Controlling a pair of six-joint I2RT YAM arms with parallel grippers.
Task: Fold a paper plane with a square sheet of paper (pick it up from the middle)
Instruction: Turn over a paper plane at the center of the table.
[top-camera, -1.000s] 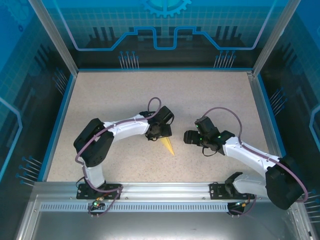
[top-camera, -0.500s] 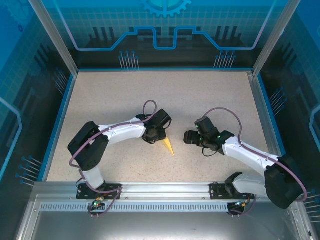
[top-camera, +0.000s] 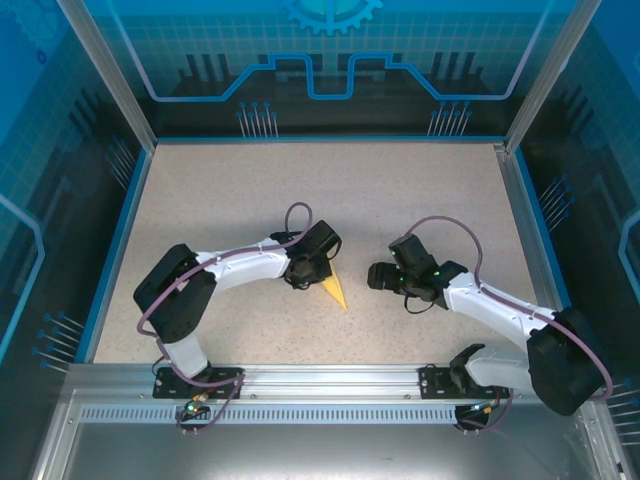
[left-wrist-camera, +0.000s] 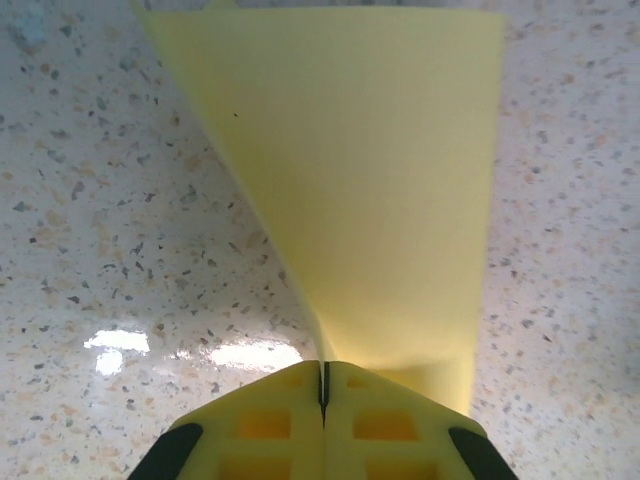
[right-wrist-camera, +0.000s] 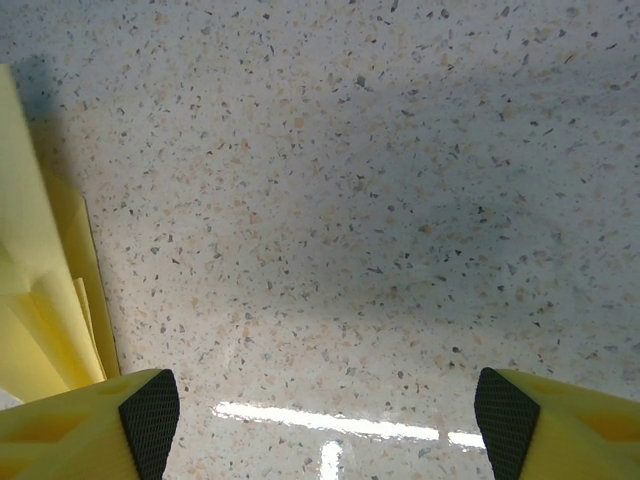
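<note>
The square sheet of paper (top-camera: 336, 292) is pale yellow and folded into a narrow pointed wedge. It lies near the table's middle with its tip toward the near edge. My left gripper (top-camera: 312, 272) is at the wedge's wide far end. In the left wrist view its jaws (left-wrist-camera: 323, 378) are pressed together on a raised fold of the paper (left-wrist-camera: 370, 180), which fans out ahead over the table. My right gripper (top-camera: 376, 275) stands open a little to the right of the paper and holds nothing. In the right wrist view (right-wrist-camera: 325, 425) the paper's stacked layers (right-wrist-camera: 45, 320) sit at the left edge.
The speckled beige tabletop (top-camera: 420, 190) is bounded by a blue rim and metal posts, with blue patterned walls behind. Both arm bases sit on the metal rail (top-camera: 330, 385) along the near edge.
My left gripper has closed from open onto the paper's fold, and its arm has settled slightly lower and nearer. The right arm has not moved.
</note>
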